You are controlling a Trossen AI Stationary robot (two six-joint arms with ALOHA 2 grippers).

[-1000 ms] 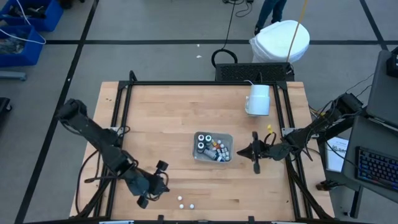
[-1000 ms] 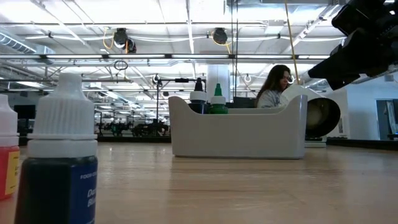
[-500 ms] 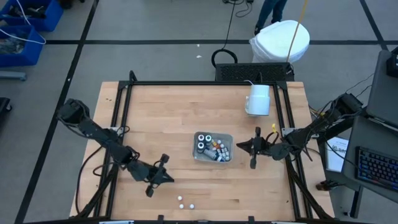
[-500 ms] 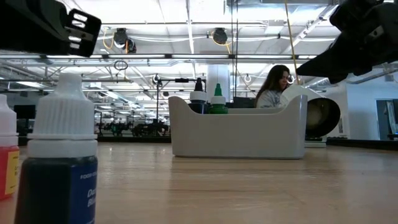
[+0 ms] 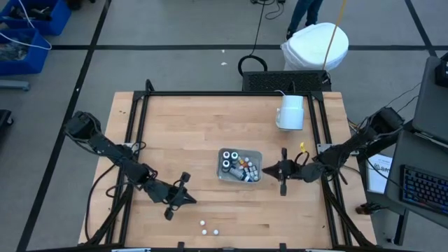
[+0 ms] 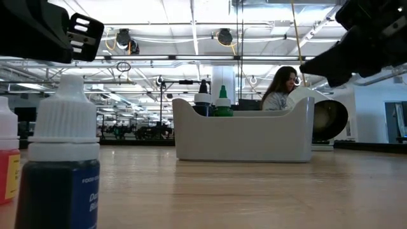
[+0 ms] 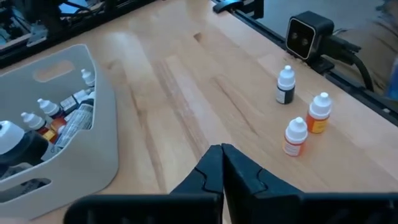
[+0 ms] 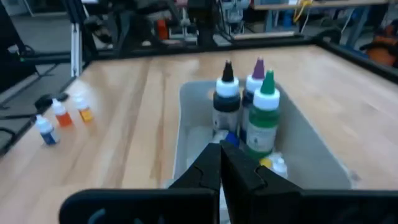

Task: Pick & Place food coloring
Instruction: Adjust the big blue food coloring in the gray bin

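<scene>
Three tiny white-capped dropper bottles (image 5: 208,228) stand on their bases near the table's near edge; the left wrist view shows them as a dark one (image 7: 285,86), an orange one (image 7: 319,113) and a red one (image 7: 295,137). More bottles stand and lie in the clear tray (image 5: 239,166). My left gripper (image 5: 183,196) is shut and empty, above the table between the tray and the three bottles. My right gripper (image 5: 276,170) is shut and empty, just right of the tray. In the right wrist view, black-, purple- and green-tipped bottles (image 8: 266,112) stand in the tray.
A large white mug (image 5: 290,112) stands at the far right of the table. A black frame rail (image 5: 210,93) runs round the table. In the low view a blue bottle (image 6: 60,159) stands close to the camera, and a person (image 6: 280,89) shows behind the tray (image 6: 245,133).
My left gripper has moved away from the three loose bottles, toward the far edge and the tray, and has come into the low view at the upper left. My right gripper has crept toward the table's left, closer to the tray. The bottles have stayed put.
</scene>
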